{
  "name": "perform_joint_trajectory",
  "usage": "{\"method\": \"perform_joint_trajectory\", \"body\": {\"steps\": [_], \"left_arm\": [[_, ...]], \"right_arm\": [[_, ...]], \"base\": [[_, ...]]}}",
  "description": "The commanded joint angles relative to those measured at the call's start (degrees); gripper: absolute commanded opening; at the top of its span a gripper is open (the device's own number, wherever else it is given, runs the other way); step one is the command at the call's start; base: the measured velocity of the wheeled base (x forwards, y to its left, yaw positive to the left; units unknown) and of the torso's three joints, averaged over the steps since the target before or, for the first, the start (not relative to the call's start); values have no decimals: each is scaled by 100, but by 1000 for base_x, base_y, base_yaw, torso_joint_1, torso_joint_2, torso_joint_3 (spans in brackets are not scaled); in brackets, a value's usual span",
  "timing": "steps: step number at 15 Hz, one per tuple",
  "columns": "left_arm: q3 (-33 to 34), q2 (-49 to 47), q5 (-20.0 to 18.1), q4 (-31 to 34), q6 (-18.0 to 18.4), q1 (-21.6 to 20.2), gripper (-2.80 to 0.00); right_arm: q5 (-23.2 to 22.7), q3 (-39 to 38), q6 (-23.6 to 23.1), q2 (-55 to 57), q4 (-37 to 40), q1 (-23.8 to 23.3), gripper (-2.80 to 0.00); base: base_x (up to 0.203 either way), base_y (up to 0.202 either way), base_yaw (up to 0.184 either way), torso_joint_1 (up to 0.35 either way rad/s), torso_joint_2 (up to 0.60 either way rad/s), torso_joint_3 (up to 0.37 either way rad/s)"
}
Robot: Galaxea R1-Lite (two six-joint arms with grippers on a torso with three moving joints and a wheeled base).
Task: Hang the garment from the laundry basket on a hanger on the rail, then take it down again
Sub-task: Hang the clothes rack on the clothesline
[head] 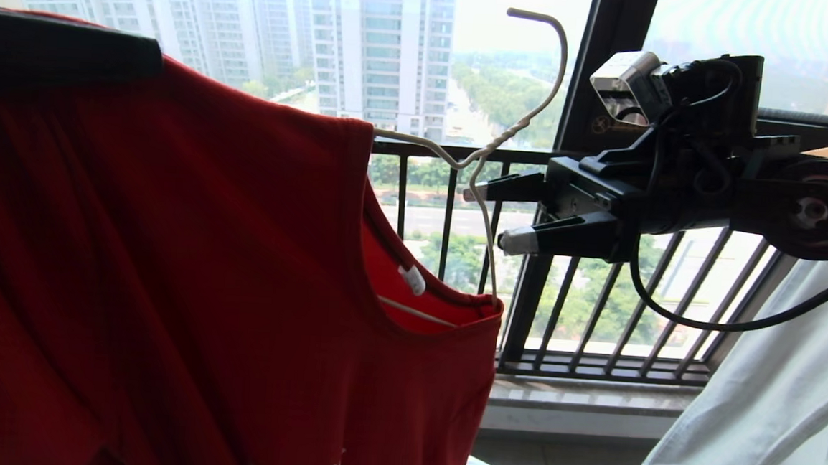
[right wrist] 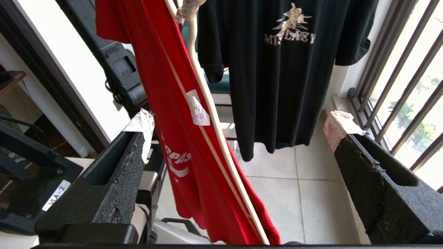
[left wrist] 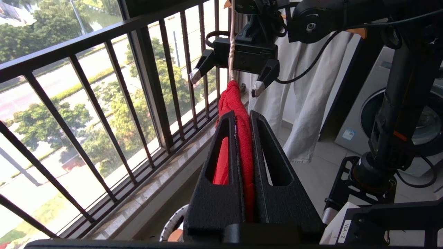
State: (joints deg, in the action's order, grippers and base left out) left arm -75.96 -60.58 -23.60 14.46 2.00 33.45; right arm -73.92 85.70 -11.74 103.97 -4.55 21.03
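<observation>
A: What is seen at the window railing point(head: 596, 308)?

B: The garment point(head: 166, 282) is hung on the hanger point(head: 495, 147), clamped at nine o'clock by the left gripper point(left wrist: 242, 138).

A: And at three o'clock?

B: The right gripper point(head: 490, 215) is spread wide around the hanger's neck; contact cannot be told.

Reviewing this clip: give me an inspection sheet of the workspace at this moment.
Surface: tiled floor, partly in view.
Job's things: red T-shirt on the white wire hanger, hook free in the air; rail and basket not identifiable.
Clutter: black printed T-shirt hanging behind; pale cloth at the right.
Grippers: left gripper shut on the red fabric; right gripper open, fingers either side of the hanger's neck, not closed on it.
Cables: black cable looping under the right arm.
Surroundings: black barred window railing; washing machine.
</observation>
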Motion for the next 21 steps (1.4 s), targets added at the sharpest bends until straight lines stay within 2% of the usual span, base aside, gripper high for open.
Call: {"method": "perform_joint_trajectory", "body": {"steps": [1,11,17,21], "left_arm": [[-15,3,-13,-3,2,1,-280],[-28,59,-4,-40,2,-14,-280],[-130,55,-4,-31,-112,-32,-280],[-156,38,-4,-40,-112,-40,-280]], "right_arm": [[-27,145,-12,279,-3,109,0],[-20,-175,-162,510,1,693,0],[395,-282,-153,546,6,1368,0],[493,-282,-153,546,6,1386,0]], "base": [[0,0,0,0,0,0],[0,0,0,0,0,0],[0,0,0,0,0,0],[0,0,0,0,0,0]]}}
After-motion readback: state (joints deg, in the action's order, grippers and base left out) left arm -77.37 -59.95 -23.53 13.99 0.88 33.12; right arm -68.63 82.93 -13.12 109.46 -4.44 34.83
